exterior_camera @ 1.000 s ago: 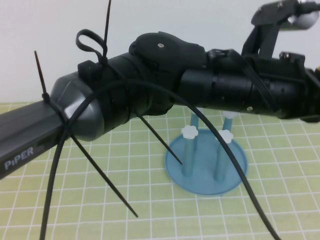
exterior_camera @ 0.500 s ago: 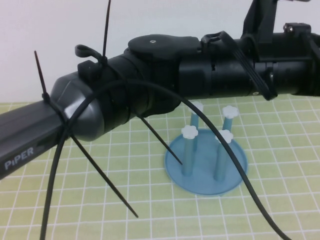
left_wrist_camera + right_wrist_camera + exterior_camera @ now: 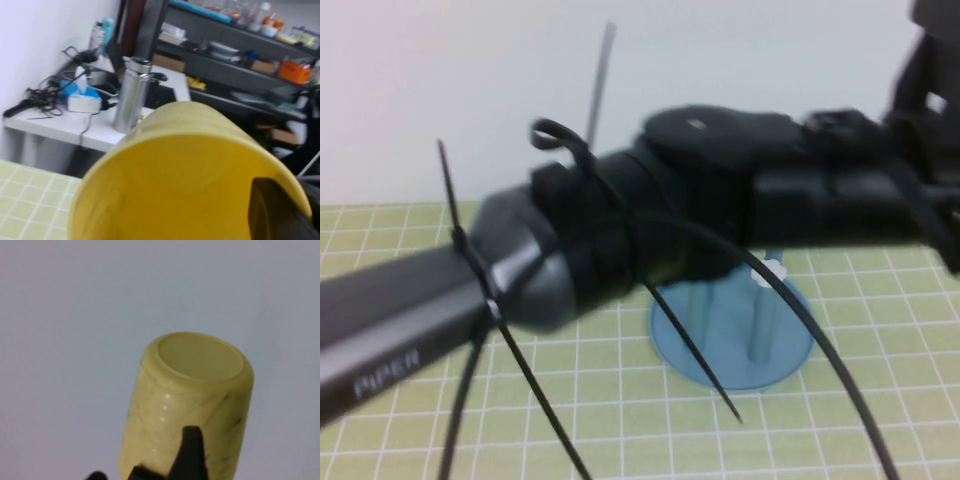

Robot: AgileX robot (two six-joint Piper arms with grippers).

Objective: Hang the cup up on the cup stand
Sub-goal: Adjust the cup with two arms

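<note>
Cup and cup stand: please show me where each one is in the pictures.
cup (image 3: 200, 357), right wrist view, on its flat bottom.
cup stand (image 3: 782, 358), high view, on the bare blue base.

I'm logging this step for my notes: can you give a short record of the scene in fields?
cup: yellow, raised, held by its wall
left gripper: shut on the cup, one finger inside it
right gripper: close to the cup, its camera facing the cup's base
stand: blue, partly hidden behind the left arm, no cup on it
</note>
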